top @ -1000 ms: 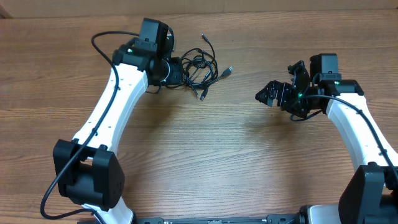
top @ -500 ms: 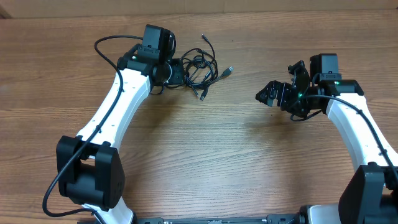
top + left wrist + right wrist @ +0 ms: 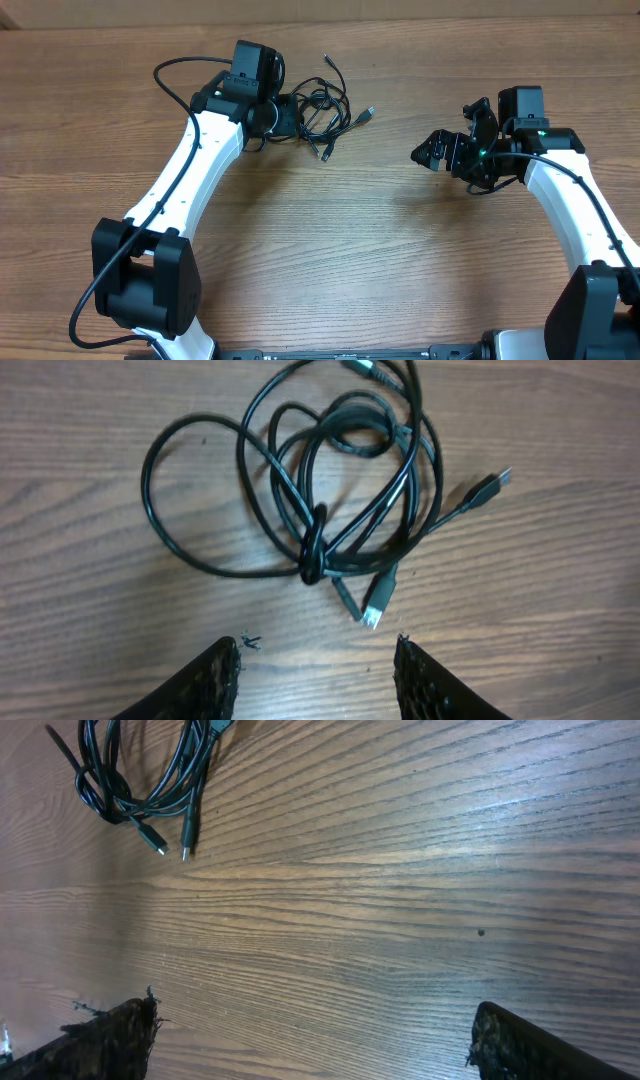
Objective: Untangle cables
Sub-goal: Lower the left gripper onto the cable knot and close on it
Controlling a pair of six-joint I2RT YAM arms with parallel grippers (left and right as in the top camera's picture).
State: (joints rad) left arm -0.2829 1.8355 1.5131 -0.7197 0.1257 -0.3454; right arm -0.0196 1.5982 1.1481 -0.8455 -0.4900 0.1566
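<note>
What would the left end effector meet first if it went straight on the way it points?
Likely the cables: the open left end effector points at the bundle, and the pale plug lies nearest, just ahead. Its height above the table is unclear.

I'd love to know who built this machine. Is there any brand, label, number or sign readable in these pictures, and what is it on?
None: no view shows any readable writing.
The left arm and right arm show no legible label or number from overhead.
The cables and their plugs show no markings that can be made out.
The wooden table carries no print.
</note>
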